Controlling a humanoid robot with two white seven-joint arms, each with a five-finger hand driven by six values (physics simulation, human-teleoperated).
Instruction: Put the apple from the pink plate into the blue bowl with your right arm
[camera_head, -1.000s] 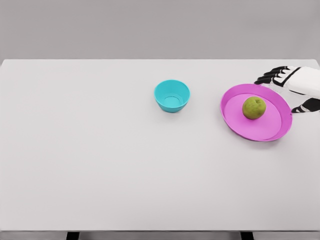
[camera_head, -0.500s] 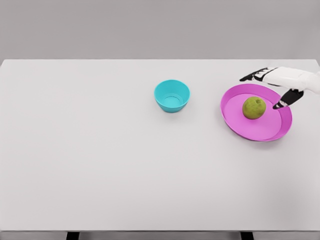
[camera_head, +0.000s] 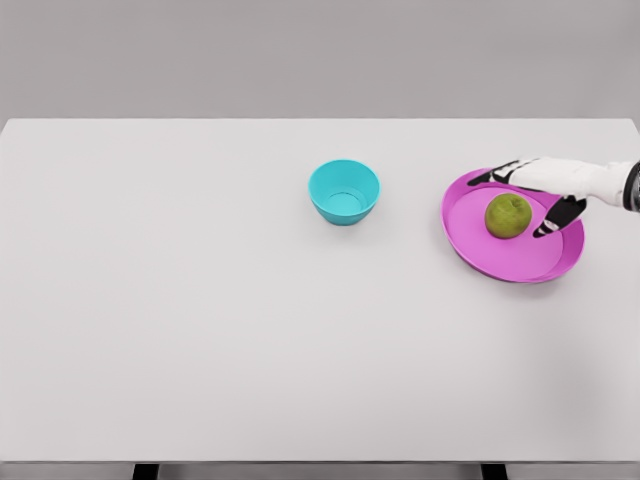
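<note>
My right arm runs off the right edge past the wrist, so only my right hand (camera_head: 545, 185) and a short stretch of forearm show. My fingers (camera_head: 490, 175) pass behind the apple (camera_head: 508, 215), and whether they touch it I cannot tell. The apple covers part of the pink plate (camera_head: 500, 265). The table (camera_head: 200, 320) is cut at the sides

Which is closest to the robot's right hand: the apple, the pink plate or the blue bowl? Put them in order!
From the right hand:
1. Apple, right beside the open fingers.
2. Pink plate, under the hand; almost a tie with the apple.
3. Blue bowl, far off to the left, mid-table.
</note>
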